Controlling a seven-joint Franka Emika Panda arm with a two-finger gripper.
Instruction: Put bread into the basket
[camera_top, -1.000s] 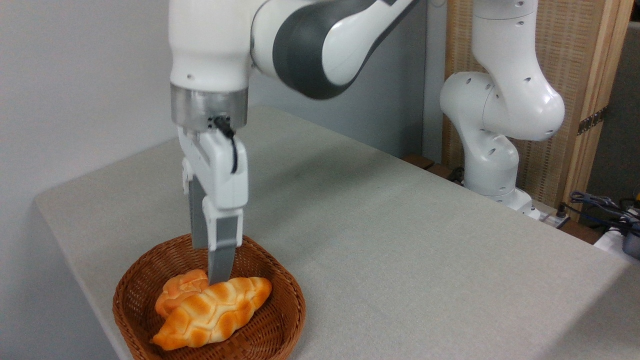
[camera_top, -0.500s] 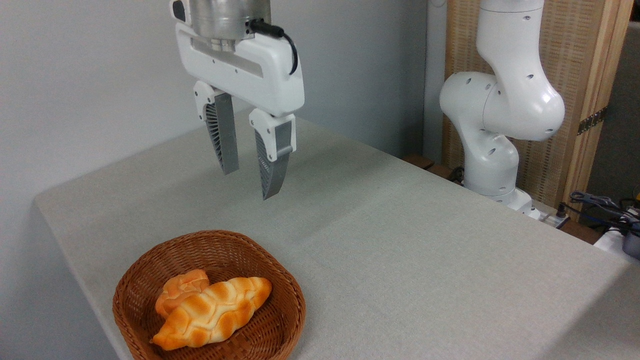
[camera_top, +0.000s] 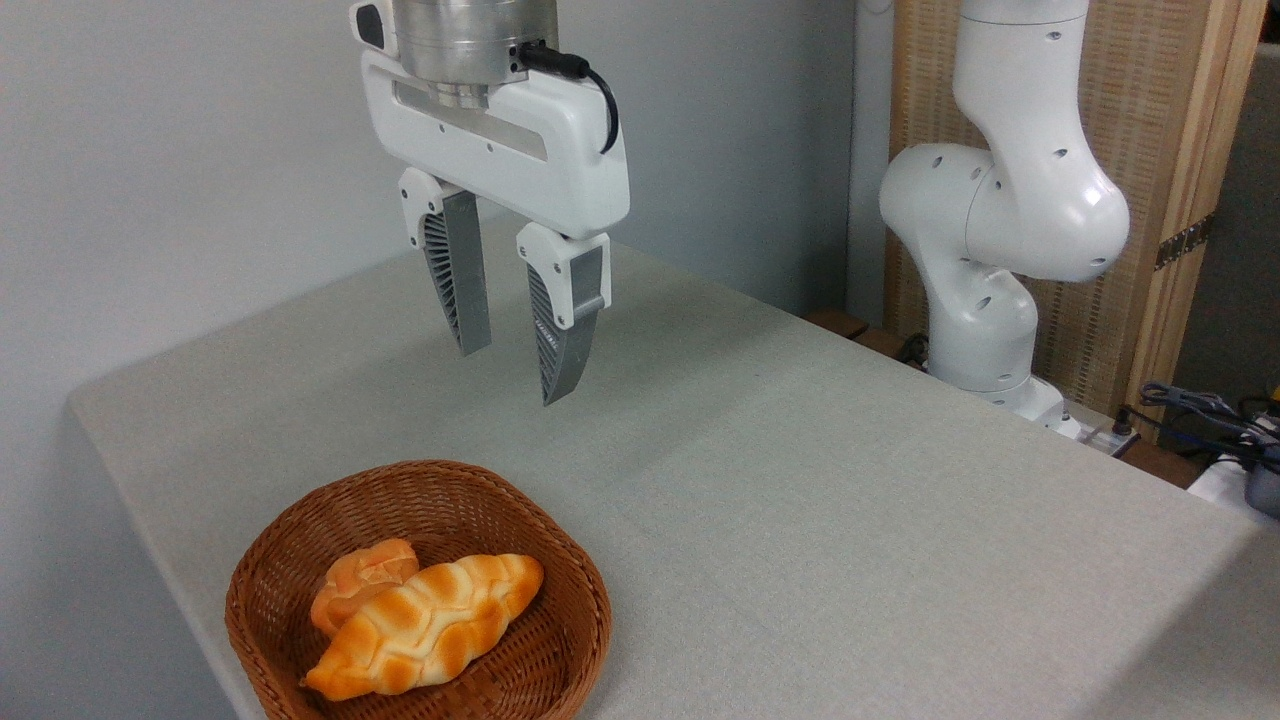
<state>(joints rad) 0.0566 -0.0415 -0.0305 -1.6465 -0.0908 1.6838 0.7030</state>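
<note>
Below my claw (camera_top: 515, 375), whose fingers hang apart and hold nothing, the bread (camera_top: 425, 627) lies in the basket (camera_top: 585, 600): a long braided loaf, golden-orange on top with paler sides. I count one loaf, one small bun (camera_top: 362, 578), one basket. The loaf's length runs from lower left to upper right.

One fixed camera faces the table (camera_top: 800, 520) obliquely, close.
</note>
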